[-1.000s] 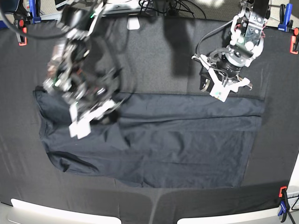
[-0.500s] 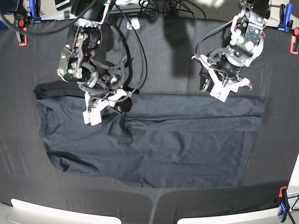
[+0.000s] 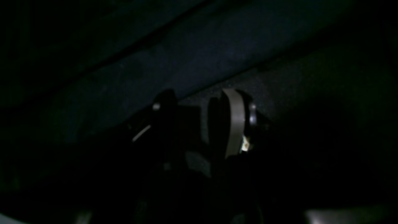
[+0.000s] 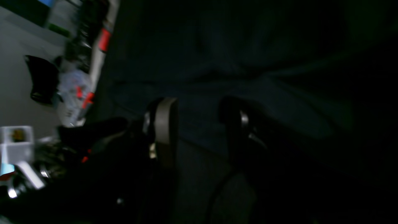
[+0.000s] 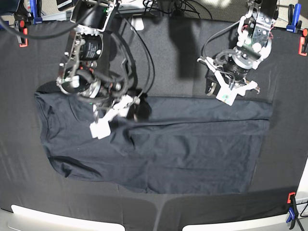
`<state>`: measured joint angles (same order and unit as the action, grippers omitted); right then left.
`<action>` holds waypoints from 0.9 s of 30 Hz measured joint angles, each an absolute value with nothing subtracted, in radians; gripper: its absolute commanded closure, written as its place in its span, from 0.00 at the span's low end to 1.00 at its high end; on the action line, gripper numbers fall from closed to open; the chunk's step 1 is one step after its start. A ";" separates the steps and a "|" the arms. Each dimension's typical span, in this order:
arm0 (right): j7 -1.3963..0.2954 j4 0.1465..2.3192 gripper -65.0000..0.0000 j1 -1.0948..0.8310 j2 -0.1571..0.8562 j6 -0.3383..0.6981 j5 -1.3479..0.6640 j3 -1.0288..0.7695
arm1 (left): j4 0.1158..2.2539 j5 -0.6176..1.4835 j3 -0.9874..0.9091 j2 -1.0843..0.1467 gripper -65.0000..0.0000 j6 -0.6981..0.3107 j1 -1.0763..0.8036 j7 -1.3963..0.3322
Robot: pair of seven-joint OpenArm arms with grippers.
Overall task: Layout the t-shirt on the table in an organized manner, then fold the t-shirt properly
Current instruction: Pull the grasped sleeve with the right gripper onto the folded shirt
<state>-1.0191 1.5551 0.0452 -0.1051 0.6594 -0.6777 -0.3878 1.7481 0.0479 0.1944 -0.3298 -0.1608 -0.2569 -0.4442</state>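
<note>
Black-clothed counter [image 5: 168, 53] filling the base view, clamps at the edges, cables along the top. Across the middle, t-shirt [image 5: 183, 144] lying as a wide band from left to right, straight along its upper right edge, rumpled and folded over at centre left.

Left hand [image 5: 230, 91] at upper right, hovering just off the shirt's top edge, fingers [image 3: 233, 121] parted, nothing between them. Right hand [image 5: 114, 115] at centre left over the bunched fold, fingers [image 4: 164, 130] apart, apparently empty, though the wrist view is too dark to be certain.

Likely still the laying-out step. Next: regrip at the crumpled left portion, pull outward to flatten before folding.
</note>
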 measured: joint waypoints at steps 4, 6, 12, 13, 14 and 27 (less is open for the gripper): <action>-1.054 1.655 0.62 0.049 -0.102 0.663 -0.688 -0.388 | 1.748 0.009 0.194 -0.330 0.67 -0.161 -0.255 -0.444; -1.072 1.685 0.62 0.049 -0.099 0.663 -0.689 -0.388 | 1.748 0.001 0.194 -0.330 0.67 -0.161 -0.255 -0.444; -1.148 1.696 0.62 0.037 -0.033 0.663 -0.807 -0.387 | 1.748 -0.058 0.194 -0.331 0.67 -0.161 -0.255 -0.444; -1.147 1.696 0.62 0.031 -0.014 0.664 -0.810 -0.387 | 1.748 -0.081 0.194 -0.336 0.67 -0.161 -0.255 -0.445; -1.148 1.696 0.62 0.024 0.007 0.664 -0.809 -0.387 | 1.748 -0.100 0.195 -0.347 0.67 -0.162 -0.255 -0.446; -1.150 1.787 0.63 -0.018 0.305 0.678 -0.726 -0.385 | 1.748 -0.293 0.198 -0.620 0.67 -0.300 -0.255 -0.448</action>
